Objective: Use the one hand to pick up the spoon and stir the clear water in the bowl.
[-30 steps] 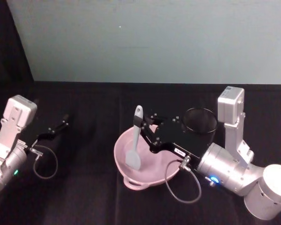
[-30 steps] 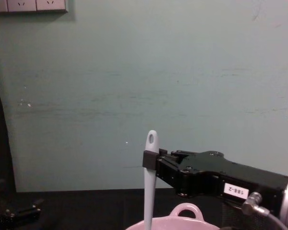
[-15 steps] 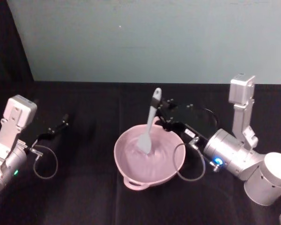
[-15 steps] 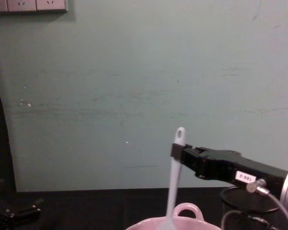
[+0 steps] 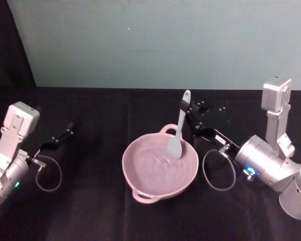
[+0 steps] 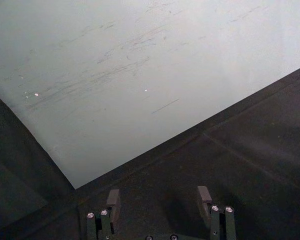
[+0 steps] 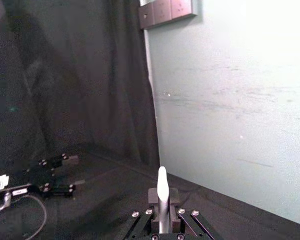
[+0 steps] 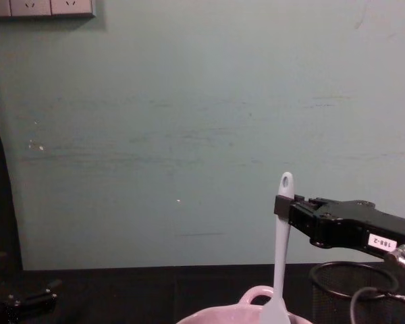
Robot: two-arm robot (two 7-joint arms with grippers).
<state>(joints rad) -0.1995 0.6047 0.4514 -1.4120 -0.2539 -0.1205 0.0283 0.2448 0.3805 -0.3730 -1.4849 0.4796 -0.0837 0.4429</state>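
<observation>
The pale pink bowl sits mid-table and holds rippled clear water; its rim and loop handle show low in the chest view. The white spoon stands nearly upright, its flat blade dipped into the water at the bowl's right side. My right gripper is shut on the spoon's handle just below the holed end. From the chest, the spoon is held by that gripper. The right wrist view shows the spoon's handle end between the closed fingers. My left gripper is parked far left, open and holding nothing.
A black wire-mesh cup stands right of the bowl, behind and below my right gripper. Black cloth covers the table and a pale green wall rises behind. My left gripper and its looped cable lie at the left.
My right gripper has carried the spoon rightwards through the water, from the bowl's left side to its right side. The left arm has not moved.
</observation>
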